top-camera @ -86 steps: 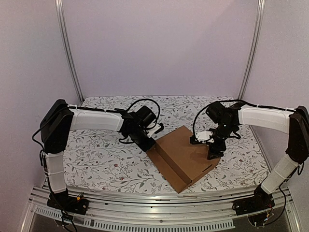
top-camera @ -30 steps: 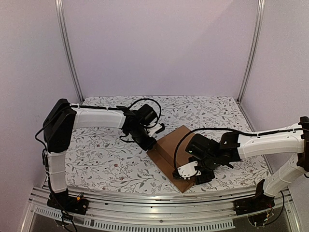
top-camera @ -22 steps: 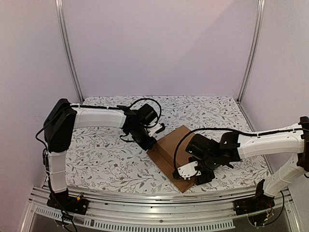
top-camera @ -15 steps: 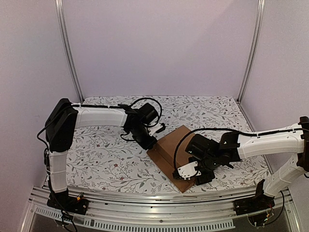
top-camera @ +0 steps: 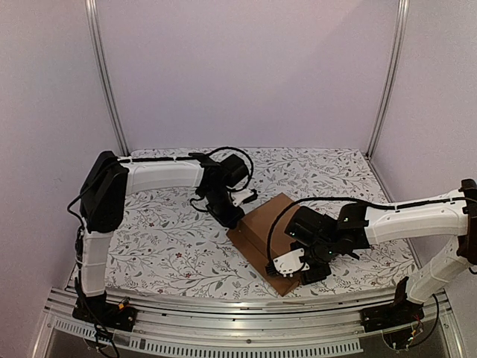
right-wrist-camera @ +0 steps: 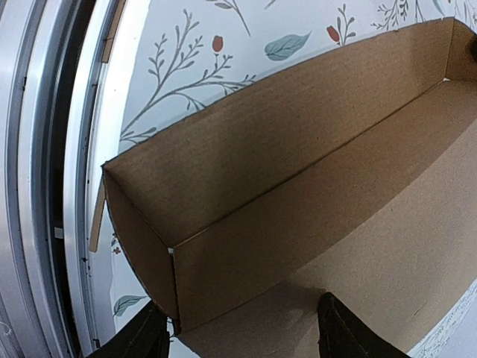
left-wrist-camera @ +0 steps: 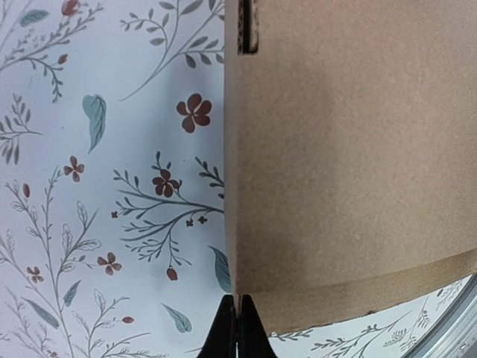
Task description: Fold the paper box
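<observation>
Left gripper (top-camera: 233, 218) has its jaws pressed together, the tips at the 9 o'clock corner of the paper box (top-camera: 255, 230); if cardboard is pinched between them, I cannot tell. The box lies on the floral table (top-camera: 164, 246), slightly toward 4 o'clock from the middle. My right gripper (right-wrist-camera: 242, 317) stands wide apart over the box's 5 o'clock end.

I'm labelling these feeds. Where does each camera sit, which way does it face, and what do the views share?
Top external: fixed above and behind the robot, facing down and forward over the table; left arm and right arm show.
Left wrist: on the left arm, facing down past shut left fingers at the outside of the paper box.
Right wrist: on the right arm, facing into the box past open right fingers.
Shared: all see the paper box.
</observation>
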You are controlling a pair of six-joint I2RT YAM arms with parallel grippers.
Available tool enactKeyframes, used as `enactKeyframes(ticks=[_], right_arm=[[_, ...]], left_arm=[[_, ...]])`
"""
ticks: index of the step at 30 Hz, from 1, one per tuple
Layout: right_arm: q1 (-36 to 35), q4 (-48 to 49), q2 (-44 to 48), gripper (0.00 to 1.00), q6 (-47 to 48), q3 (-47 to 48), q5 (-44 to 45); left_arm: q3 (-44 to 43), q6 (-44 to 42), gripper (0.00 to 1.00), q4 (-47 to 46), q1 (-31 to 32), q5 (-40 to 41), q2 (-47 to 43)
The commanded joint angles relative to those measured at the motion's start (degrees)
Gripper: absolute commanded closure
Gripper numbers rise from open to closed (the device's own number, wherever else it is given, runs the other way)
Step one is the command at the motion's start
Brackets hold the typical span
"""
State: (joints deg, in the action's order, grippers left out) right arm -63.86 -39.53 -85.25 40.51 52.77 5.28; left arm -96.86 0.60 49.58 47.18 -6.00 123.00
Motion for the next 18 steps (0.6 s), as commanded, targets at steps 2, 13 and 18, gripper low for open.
enactKeyframes(ticks=[2, 13, 18], right_arm=[[-0.3, -1.2, -2.5, 0.32, -0.2, -1.0, -3.3], [-0.2, -1.4, -2.2, 0.32, -0.3, -1.0, -3.7], [-0.2, -1.4, -1.9, 0.32, -0.7, -0.8, -2.8]], left_arm=[[-4.1, -0.4, 1.00, 7.3, -0.8, -4.9, 2.7], [-9.2, 1.7, 1.00, 12.5, -1.6, -8.1, 5.3], [-8.8, 2.7, 0.95, 12.4, -1.7, -7.2, 4.3]])
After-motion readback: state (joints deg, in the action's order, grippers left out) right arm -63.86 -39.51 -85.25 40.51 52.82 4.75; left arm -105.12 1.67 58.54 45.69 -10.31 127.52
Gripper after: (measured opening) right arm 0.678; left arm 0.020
